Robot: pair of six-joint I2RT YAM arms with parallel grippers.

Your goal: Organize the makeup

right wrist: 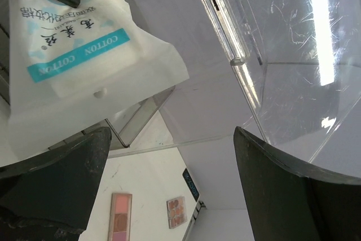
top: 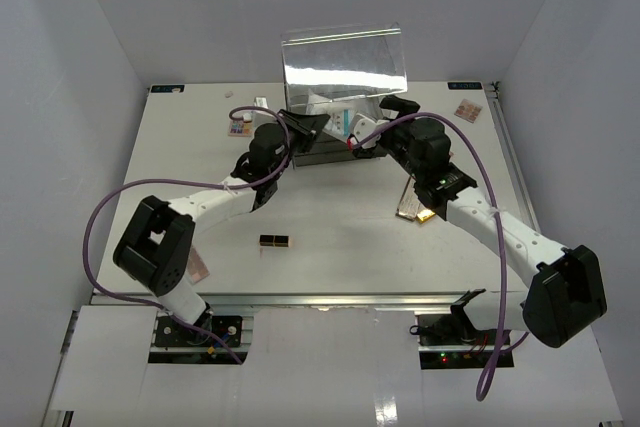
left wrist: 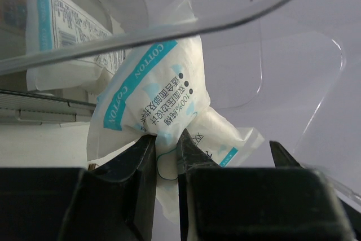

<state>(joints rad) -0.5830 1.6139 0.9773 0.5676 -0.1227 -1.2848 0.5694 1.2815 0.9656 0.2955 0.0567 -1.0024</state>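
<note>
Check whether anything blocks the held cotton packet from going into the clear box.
The left pincer grips the packet. A clear edge of the box crosses in front of its top, and another packet lies beyond that edge, at the left.

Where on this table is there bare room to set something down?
Bare: the table between the lipstick tube and the gold compact; also the near edge between the arm bases. Crowded: the front of the acrylic box, where the left gripper pinches the cotton packet and the open right gripper hovers.
</note>
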